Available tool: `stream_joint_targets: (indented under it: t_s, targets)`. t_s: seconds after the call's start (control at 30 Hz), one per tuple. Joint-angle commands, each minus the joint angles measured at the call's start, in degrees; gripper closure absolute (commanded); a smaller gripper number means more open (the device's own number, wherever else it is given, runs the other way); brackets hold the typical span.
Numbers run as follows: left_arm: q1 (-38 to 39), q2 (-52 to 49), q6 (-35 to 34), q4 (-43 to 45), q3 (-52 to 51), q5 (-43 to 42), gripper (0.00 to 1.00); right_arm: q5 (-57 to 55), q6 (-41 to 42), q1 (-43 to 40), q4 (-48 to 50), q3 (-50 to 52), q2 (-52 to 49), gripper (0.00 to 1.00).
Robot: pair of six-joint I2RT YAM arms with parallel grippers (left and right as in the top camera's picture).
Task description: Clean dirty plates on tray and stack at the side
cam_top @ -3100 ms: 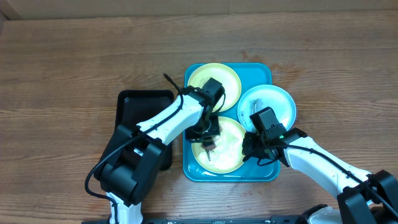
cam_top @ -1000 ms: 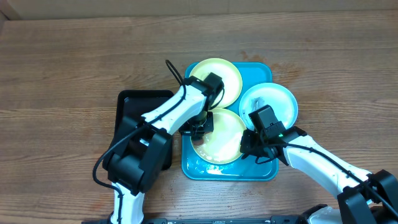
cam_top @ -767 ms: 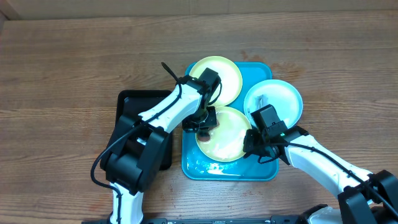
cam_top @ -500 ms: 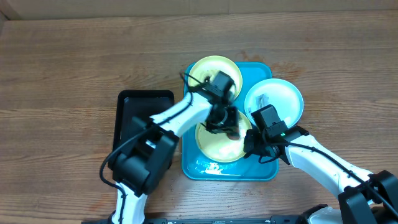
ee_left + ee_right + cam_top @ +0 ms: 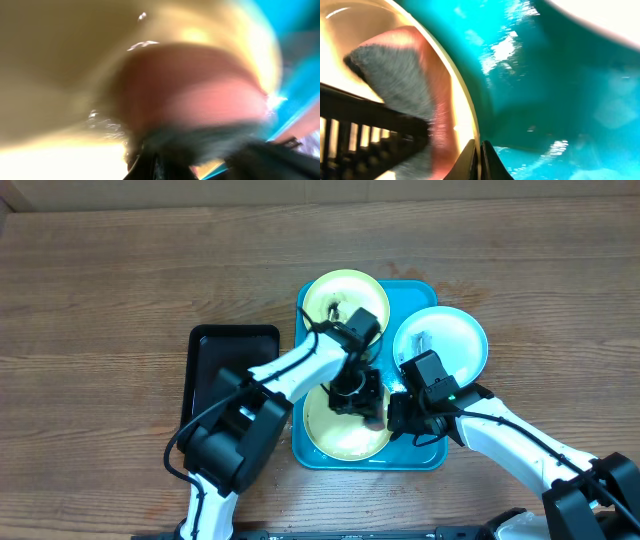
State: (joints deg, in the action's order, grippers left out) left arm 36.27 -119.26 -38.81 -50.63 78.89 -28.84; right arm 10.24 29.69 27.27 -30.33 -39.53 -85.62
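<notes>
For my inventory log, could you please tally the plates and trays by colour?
Yellow-green plates: 2
Light blue plate: 1
Turquoise tray: 1
Black tray: 1
Total: 5

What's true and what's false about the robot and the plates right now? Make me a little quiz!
1. The turquoise tray carries three plates. True: two yellow-green ones and one light blue plate.
2. One plate lies in the black tray. False: all three are on the turquoise tray.
3. The left claw holds a sponge over the near yellow-green plate. True.
4. The right claw grips the light blue plate. False: it pinches the near yellow-green plate's rim.
</notes>
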Motion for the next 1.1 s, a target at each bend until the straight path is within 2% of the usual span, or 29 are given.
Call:
stream_joint_targets:
  t_s: [0.0,0.33,0.53,0.67,0.73,0.93,0.97,1.07]
  targets:
    - [-4.17,-0.79,-1.05,-6.21,-1.29,17.25,0.96,-1.18,-0.76,-0.26,0.02,0.09,0.09,0.96]
    - [-4.26,-0.79,-0.70,-17.81,-1.16,44.44,0.96,-1.42,0.55,-0.28,0.04,0.09,0.09,0.96]
    - [-3.82,-0.26,-8.13,-24.30,-1.11,56.39,0.96,-2.32,1.86,-0.28,0.00,0.09,0.09,0.96]
    - [-3.85,2.34,-8.02,-23.93,-1.11,54.12,0.96,-2.29,1.86,-0.28,-0.02,0.09,0.09,0.96]
    - [-3.85,4.57,-5.73,-21.86,-1.11,50.84,0.95,-2.27,1.88,-0.28,-0.02,0.09,0.09,0.96]
    - [-5.86,14.75,3.08,-14.62,-1.11,35.17,0.96,-2.29,1.86,-0.28,-0.22,0.09,0.09,0.96]
    - [-7.91,18.71,4.61,-14.10,-1.11,30.56,0.96,-2.29,1.86,-0.28,-0.28,0.09,0.09,0.96]
    - [-12.70,23.91,7.28,-14.64,-1.11,25.70,0.96,-2.29,1.84,-0.28,-0.44,0.09,0.09,0.96]
